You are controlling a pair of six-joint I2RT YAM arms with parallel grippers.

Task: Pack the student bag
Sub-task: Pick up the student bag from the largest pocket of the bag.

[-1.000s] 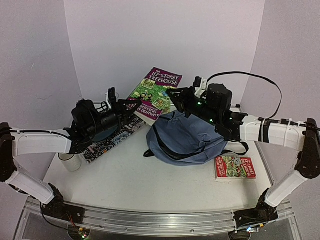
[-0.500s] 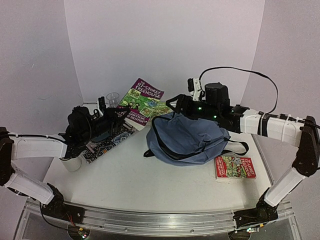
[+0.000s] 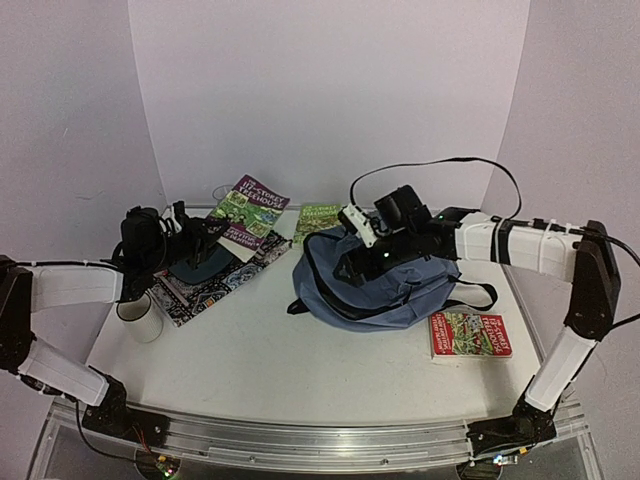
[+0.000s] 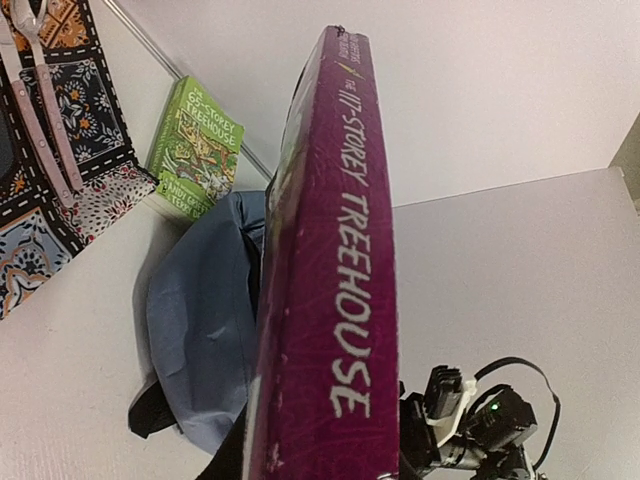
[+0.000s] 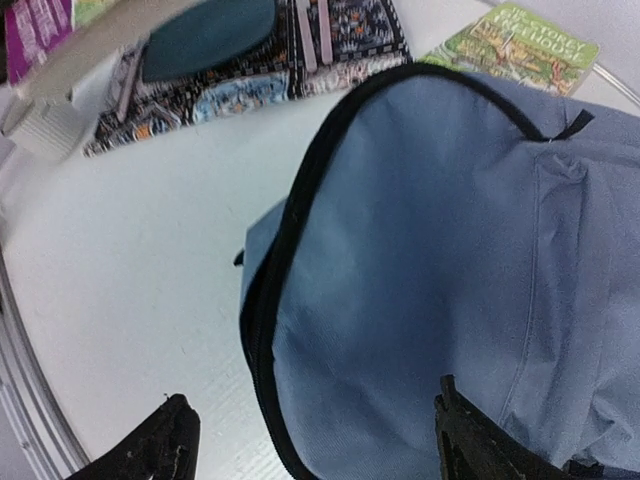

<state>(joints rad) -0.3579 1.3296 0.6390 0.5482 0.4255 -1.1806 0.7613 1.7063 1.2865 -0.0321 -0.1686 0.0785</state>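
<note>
Top external: our left gripper grips purple book; right gripper wide apart over student bag. We guess nothing packed: red book, green book lie outside.

Three paperbacks, one student bag, one white cup.

Purple book, spine reading "117-Storey Treehouse", raised and tilted, far left. Green book, flat at the far edge of the white surface. Red book, flat, near right. Patchwork-patterned flat item, left, below the purple book. White cup, left edge.
</note>
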